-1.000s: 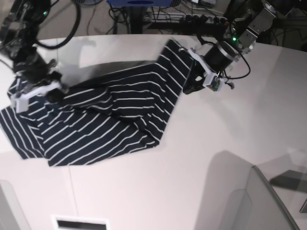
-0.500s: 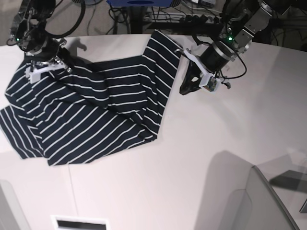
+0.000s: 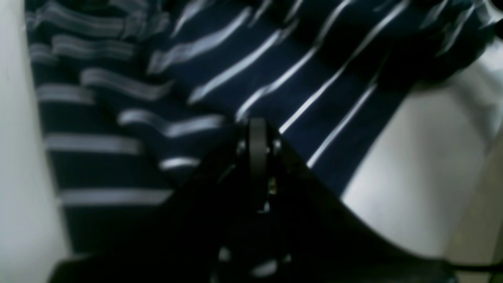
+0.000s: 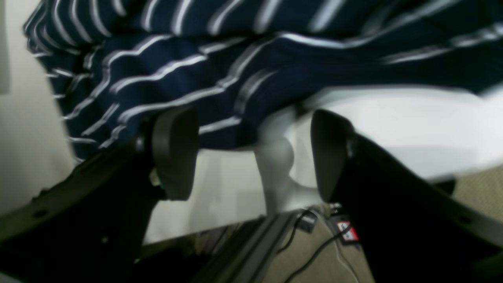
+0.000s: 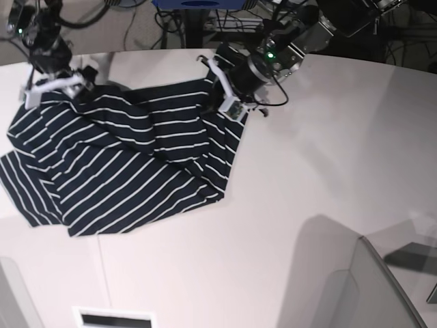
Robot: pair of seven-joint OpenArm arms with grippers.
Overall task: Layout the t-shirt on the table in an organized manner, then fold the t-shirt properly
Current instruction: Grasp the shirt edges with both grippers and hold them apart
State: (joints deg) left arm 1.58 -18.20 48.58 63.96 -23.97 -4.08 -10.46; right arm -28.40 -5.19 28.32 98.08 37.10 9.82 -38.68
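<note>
Base view shows me the t-shirt (image 5: pixel 130 164) lying rumpled on the worktop (image 5: pixel 328 157), spread from my left claw (image 5: pixel 220 87) across to my right claw (image 5: pixel 51 85), with loose folds bunched just below the left claw. In the left wrist view the left claw (image 3: pixel 257 147) is clenched tight, striped cloth all around its tip; I judge it is empty, moving over the shirt. In the right wrist view the right claw (image 4: pixel 251 153) stands released, pads apart, the cloth edge just beyond them and bare worktop between. I'd expect the shirt to be light, limp and quick to crease or drag, so I would take it by hems, shoulders or corners, never mid-panel. I see no containers anywhere near either claw.
</note>
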